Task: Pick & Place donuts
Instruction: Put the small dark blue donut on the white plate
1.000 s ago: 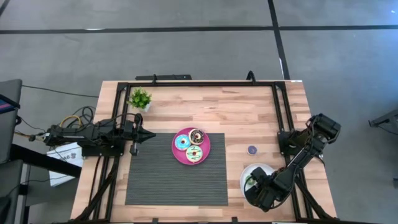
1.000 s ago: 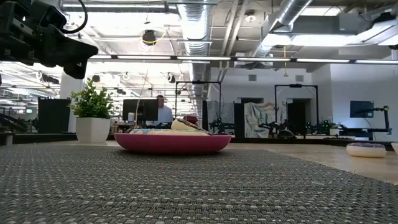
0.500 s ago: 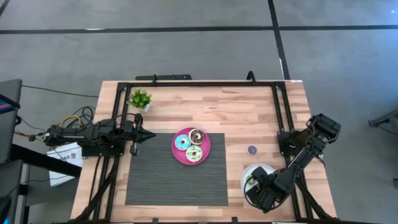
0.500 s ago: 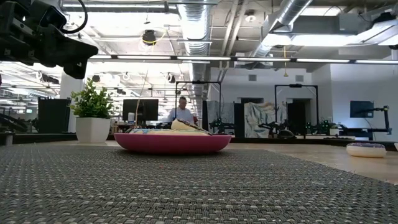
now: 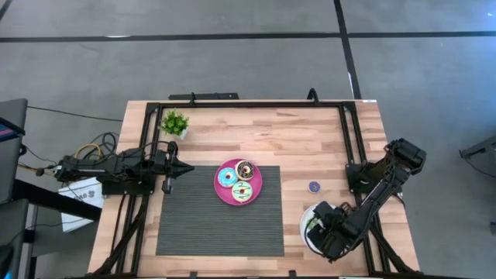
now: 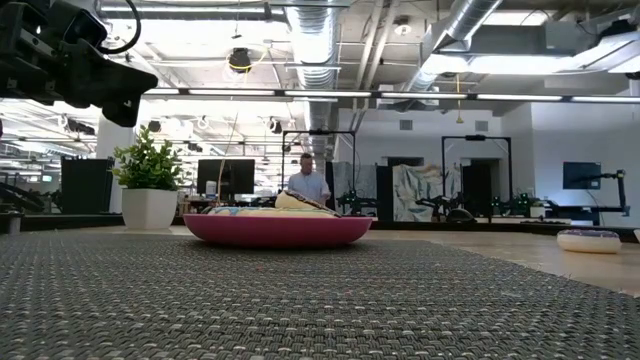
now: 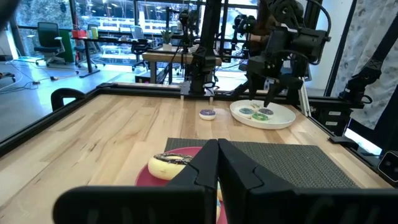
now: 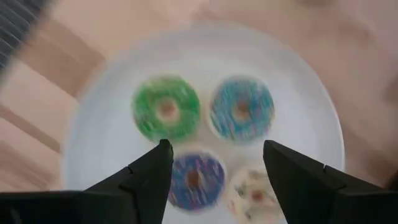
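Hovering right end effector, fingers spread, over white plate at desk's right front, four donuts inside. Best centred on purple donut before dropping straight down. Left end effector parked shut beside mat.

Overhead and level views – both share pink plate
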`<state>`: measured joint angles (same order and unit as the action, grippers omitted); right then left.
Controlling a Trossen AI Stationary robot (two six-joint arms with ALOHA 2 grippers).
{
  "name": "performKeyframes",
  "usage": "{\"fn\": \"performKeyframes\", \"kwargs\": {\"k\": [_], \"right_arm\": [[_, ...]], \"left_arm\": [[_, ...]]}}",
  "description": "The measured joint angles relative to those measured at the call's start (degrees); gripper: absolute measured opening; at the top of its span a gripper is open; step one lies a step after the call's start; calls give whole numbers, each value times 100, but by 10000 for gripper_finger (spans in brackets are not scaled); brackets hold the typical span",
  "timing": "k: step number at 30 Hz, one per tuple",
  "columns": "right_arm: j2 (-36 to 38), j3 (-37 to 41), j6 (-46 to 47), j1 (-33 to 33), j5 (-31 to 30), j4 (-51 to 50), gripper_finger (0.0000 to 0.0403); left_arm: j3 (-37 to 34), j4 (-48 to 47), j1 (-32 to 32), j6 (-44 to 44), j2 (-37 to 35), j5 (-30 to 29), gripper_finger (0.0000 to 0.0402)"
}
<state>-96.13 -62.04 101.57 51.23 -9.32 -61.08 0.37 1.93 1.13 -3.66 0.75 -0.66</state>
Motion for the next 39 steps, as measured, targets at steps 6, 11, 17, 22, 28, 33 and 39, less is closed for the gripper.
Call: {"fn": "performKeyframes", "kwargs": {"k": [6, 11, 17, 22, 28, 33, 39], "right_arm": [[564, 53, -496, -424, -925, 44, 218], [1085, 53, -1532, -934, -1563, 311, 204], [1498, 51, -3926, -1515, -1615, 797, 193], [1540, 51, -4419, -1874, -1263, 711, 177], [1586, 83, -4653, -1949, -1089, 148, 145], [2056, 904, -4371, -1954, -1002, 318, 133], [2908, 1924, -3914, -1950, -881, 927, 147]], "left_arm": [[0, -1, 1, 0, -1, 1, 0], [1, 0, 1, 0, -1, 1, 0], [1, -2, -1, 0, 0, -1, 0], [1, 0, 0, 0, -1, -3, 0], [-1, -1, 1, 0, 1, -5, 0], [-1, -1, 1, 0, 1, -7, 0], [1, -2, 1, 0, 1, -7, 0]]}}
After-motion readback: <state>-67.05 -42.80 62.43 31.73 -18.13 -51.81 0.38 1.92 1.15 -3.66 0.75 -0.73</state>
